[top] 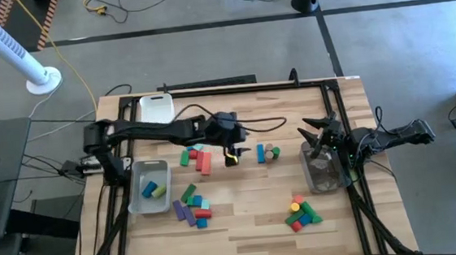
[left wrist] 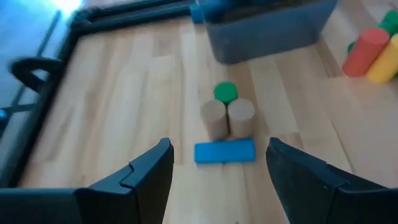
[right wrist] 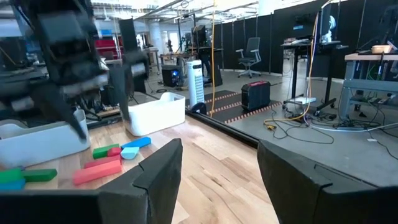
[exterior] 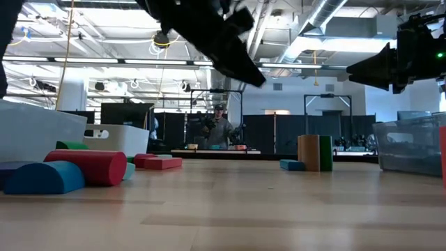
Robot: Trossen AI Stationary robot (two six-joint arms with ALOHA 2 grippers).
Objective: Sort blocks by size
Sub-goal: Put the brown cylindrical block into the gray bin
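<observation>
two dark, near-black jointed arms are seen, a black cable looped along the left arm (top: 155,131), yellow marks borne near its gripper (top: 232,157), green lights shown on the right arm (top: 376,140), and matte, angular fingers (left wrist: 143,174) fitted to each gripper.

The whole surface (top: 252,223) is seen from above at a slant. A level view is taken at surface height toward the room. The blue bar (left wrist: 224,151) is shared by the high, low and left wrist views.
</observation>
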